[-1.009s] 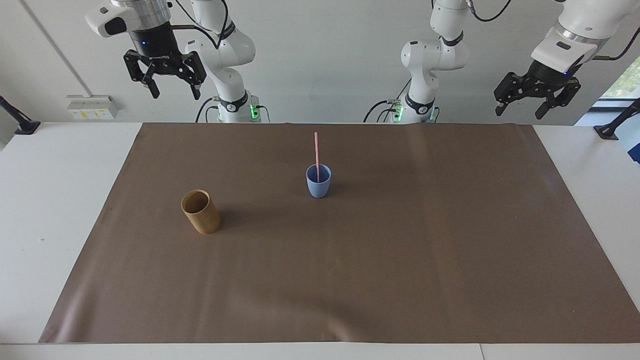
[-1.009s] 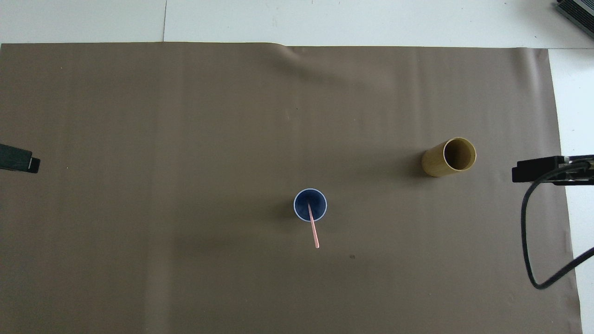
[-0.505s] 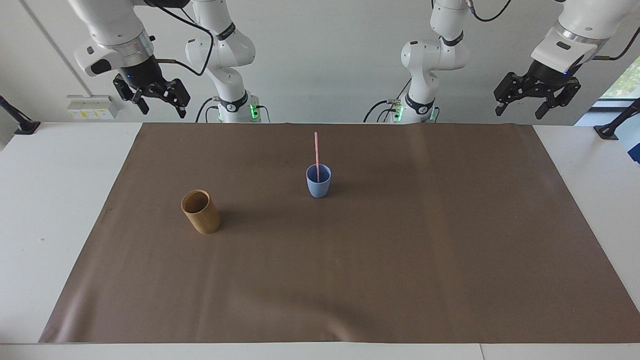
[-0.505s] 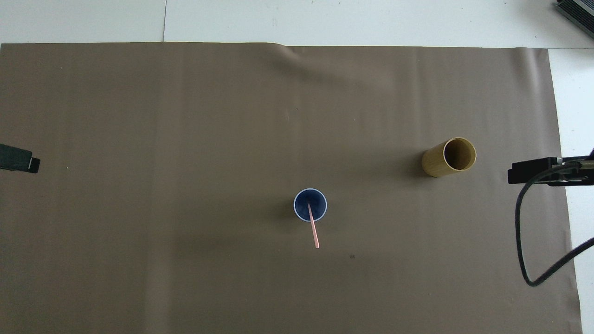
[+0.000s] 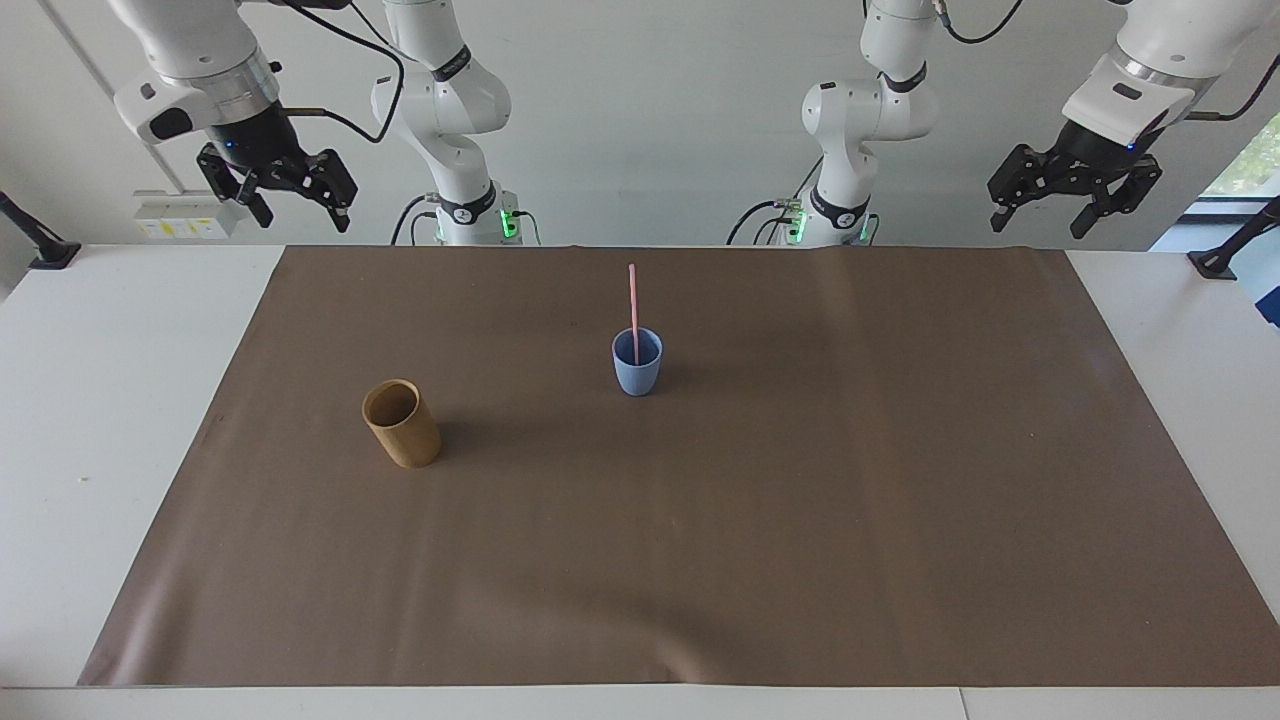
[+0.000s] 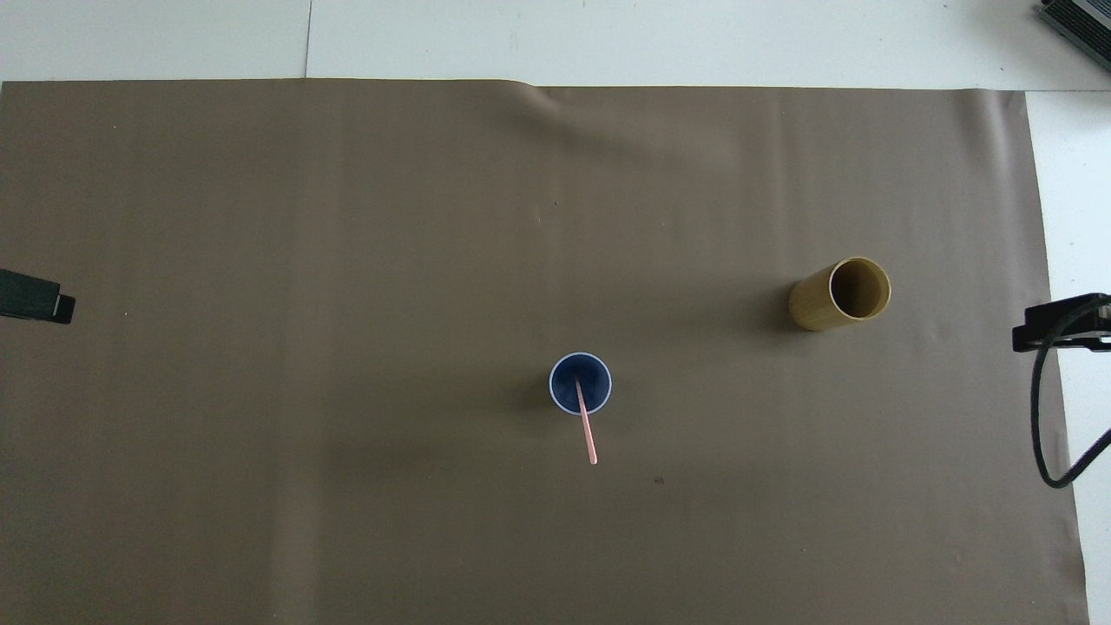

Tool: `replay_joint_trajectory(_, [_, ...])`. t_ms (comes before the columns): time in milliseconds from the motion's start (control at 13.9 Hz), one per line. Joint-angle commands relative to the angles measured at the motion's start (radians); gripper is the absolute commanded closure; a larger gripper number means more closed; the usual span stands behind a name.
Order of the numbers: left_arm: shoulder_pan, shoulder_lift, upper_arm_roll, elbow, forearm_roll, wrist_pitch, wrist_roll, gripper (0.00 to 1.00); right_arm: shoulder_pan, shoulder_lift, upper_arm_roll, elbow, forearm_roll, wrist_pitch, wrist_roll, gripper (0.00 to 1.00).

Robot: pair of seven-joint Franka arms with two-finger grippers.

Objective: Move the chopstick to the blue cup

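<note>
The light-blue cup [image 5: 637,375] [image 6: 580,384] stands upright near the middle of the brown mat. The pale-pink chopstick [image 5: 633,300] [image 6: 588,434] stands in it, its lower end inside and its upper end leaning toward the robots. My right gripper [image 5: 300,215] hangs open and empty, high over the table's edge at the right arm's end, well away from the cup. My left gripper [image 5: 1040,222] waits open and empty, high over the mat's corner at the left arm's end.
A taller tan-brown cylindrical cup [image 5: 402,425] [image 6: 838,295] stands empty on the mat, toward the right arm's end and farther from the robots than the blue cup. The brown mat [image 5: 800,520] covers most of the white table.
My right gripper has swung outward toward its own end of the table and turned, still open and empty. The left arm, both cups and the chopstick have not moved.
</note>
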Motion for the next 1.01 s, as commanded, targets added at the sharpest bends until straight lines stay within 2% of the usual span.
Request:
replay_joint_trajectory(0, [0.010, -0.015, -0.008, -0.015, 0.015, 0.014, 0.010, 0.00, -0.015, 0.031, 0.006, 0.039, 0.004, -0.012, -0.022, 0.00])
replay_joint_trajectory(937, [0.010, -0.015, -0.008, -0.015, 0.015, 0.014, 0.010, 0.00, 0.015, 0.020, 0.020, 0.025, 0.009, 0.022, -0.022, 0.00])
